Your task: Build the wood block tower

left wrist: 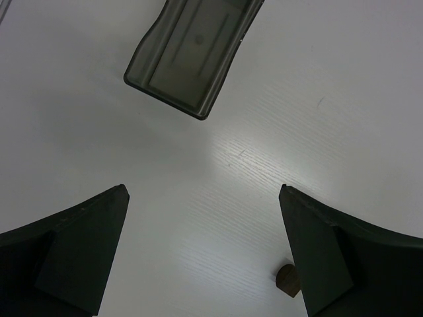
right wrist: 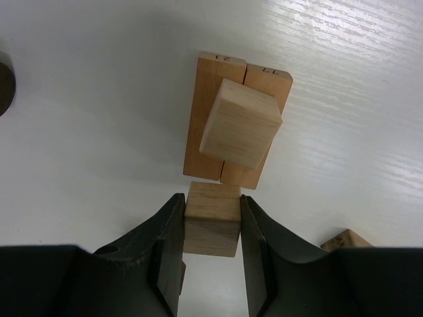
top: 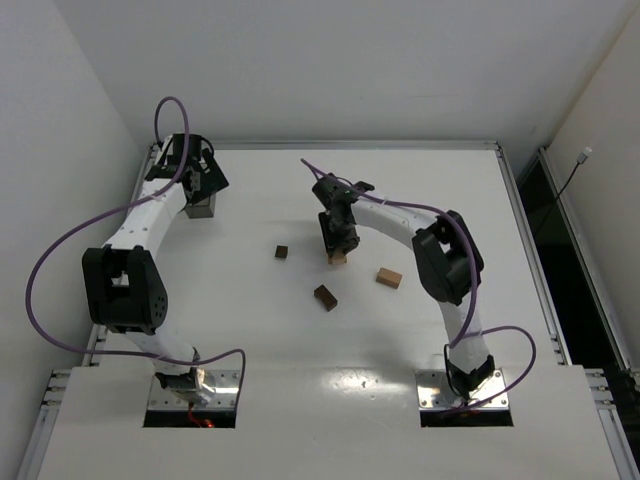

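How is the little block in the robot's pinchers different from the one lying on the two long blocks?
The held block is pinched by the right gripper; the top block lies free. The top block rests on two long tan blocks side by side; the held block is just off their near end. The top block is turned askew to them; the held block looks square to them. Both are small, light tan wood.

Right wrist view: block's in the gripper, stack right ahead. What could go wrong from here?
1. The top block sits twisted across the two base blocks, so a bump from the held block could push it off.
2. The right gripper is wider than the held block. If it opens close by, it may clip the top block.
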{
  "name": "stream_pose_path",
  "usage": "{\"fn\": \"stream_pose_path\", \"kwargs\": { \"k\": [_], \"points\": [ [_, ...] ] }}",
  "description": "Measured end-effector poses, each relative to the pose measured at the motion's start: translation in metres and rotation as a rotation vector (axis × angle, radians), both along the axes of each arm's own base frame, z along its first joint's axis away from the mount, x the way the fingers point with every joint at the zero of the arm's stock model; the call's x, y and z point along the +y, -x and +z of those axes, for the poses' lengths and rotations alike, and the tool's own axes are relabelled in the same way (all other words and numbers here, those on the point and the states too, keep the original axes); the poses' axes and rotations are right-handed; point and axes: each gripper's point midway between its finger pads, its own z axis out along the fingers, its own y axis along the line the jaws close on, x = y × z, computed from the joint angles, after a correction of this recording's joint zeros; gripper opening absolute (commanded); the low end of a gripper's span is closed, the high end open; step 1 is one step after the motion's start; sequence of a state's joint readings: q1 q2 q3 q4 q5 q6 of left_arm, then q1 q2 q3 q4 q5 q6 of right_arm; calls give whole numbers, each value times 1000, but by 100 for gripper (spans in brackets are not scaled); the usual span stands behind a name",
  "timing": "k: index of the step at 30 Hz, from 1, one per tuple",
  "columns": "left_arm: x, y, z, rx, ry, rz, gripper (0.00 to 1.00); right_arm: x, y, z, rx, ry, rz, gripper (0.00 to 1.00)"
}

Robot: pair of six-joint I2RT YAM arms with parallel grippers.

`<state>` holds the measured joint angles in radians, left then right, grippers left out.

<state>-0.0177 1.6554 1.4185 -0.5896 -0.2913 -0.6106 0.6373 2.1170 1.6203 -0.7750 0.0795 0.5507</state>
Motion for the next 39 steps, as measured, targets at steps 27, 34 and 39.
{"fn": "stream_pose_path", "kwargs": {
  "k": [27,34,39],
  "points": [
    [-1,-1,-9,20,6,-5,96,-10,-16,-12,13,24,-37,0],
    [-1,-1,-11,25,6,-5,96,-5,-16,-12,22,7,-31,0],
    [-1,-3,-8,18,6,-5,96,-3,-18,-12,20,2,-30,2]
  ]
}}
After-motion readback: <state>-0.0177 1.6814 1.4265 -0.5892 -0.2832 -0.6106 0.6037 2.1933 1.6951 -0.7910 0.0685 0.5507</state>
